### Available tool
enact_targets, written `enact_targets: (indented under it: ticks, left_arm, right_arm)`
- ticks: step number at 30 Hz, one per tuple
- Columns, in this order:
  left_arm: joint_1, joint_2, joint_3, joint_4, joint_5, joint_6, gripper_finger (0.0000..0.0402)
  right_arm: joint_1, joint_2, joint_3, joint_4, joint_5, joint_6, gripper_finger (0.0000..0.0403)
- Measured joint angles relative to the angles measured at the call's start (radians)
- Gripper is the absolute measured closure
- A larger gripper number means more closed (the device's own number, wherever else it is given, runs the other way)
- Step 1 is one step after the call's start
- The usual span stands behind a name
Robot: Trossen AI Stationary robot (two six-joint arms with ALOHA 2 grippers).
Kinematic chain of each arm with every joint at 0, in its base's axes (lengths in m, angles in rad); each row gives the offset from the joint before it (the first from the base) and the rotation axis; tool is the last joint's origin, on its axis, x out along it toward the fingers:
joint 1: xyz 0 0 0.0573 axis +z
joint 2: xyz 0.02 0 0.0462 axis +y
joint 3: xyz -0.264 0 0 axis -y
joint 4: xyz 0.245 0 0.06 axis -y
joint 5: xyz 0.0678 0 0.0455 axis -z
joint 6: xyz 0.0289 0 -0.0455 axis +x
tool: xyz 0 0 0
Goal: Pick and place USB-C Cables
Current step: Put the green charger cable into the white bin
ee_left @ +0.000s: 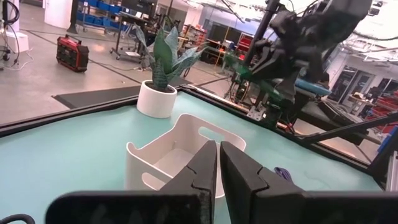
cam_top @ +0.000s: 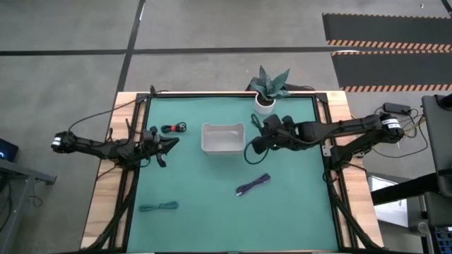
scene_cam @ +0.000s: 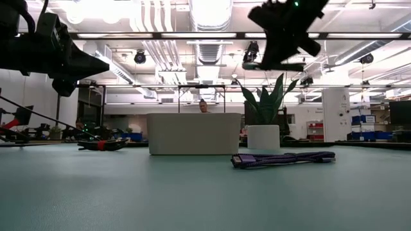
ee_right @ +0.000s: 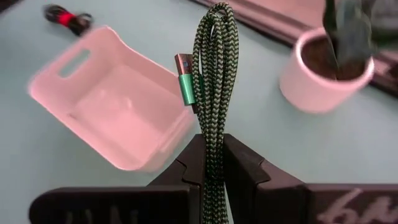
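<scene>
- The right gripper (ee_right: 214, 163) has its fingers clamped on the dark green cable (ee_right: 213, 81); the right wrist view shows the braided bundle pinched between them, its green connector beside the loops.
- From above, that right gripper (cam_top: 258, 143) hangs just right of the white tray (cam_top: 222, 138), and the green cable (cam_top: 249, 153) shows only as a small looped bundle at its upper left, hard to make out.
- In the low view the right gripper (scene_cam: 282, 29) is a dark shape against the ceiling lights; the cable it holds cannot be picked out there.
- The left gripper (ee_left: 219, 163) has its fingers pressed together with nothing between them. From above it (cam_top: 168, 144) hovers left of the tray, near the tabletop's left edge.
- The red-and-black cable (cam_top: 173, 128) lies on the green tabletop (cam_top: 212, 204) between the left gripper and the tray, toward the far edge.
- The purple cable (cam_top: 253, 185) lies on the mat nearer than the tray, well apart from it; in the left wrist view only a small part of it shows.
- The teal cable (cam_top: 157, 207) lies near the front left corner, nearly matching the mat's colour.
- The tray's inside, as seen from above and from both wrists, holds no cable.
- A potted plant (cam_top: 269, 87) stands at the far edge, right of the tray.
</scene>
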Motion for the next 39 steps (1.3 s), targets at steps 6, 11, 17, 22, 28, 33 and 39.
enact_targets:
  ticks: [6, 11, 17, 22, 28, 33, 39]
  left_arm:
    - [0.0, 0.0, 0.0, 0.001, -0.001, 0.0, 0.0395]
    - [0.0, 0.001, 0.0, 0.001, -0.004, 0.0, 0.0395]
    - [0.0, -0.002, 0.0, 0.0, -0.003, 0.0, 0.0395]
    - [0.0, 0.002, 0.0, 0.0, -0.003, 0.0, 0.0395]
    - [0.0, 0.002, 0.0, 0.0, -0.003, 0.0, 0.0395]
    - [0.0, 0.002, 0.0, 0.0, -0.003, 0.0, 0.0395]
    - [0.0, 0.005, 0.0, 0.0, -0.003, 0.0, 0.0395]
  right_arm:
    - [0.0, 0.018, 0.088, 0.02, -0.008, -0.113, 0.0374]
    - [-0.006, 0.083, 0.182, 0.013, -0.123, -0.238, 0.0374]
    - [-0.031, 0.167, 0.337, -0.054, -0.365, -0.375, 0.0374]
    - [-0.042, 0.216, 0.448, -0.147, -0.379, -0.461, 0.0374]
    - [-0.051, 0.254, 0.512, -0.166, -0.392, -0.595, 0.0374]
    - [-0.067, 0.285, 0.553, -0.178, -0.455, -0.62, 0.0374]
    - [-0.069, 0.317, 0.583, -0.188, -0.46, -0.689, 0.0374]
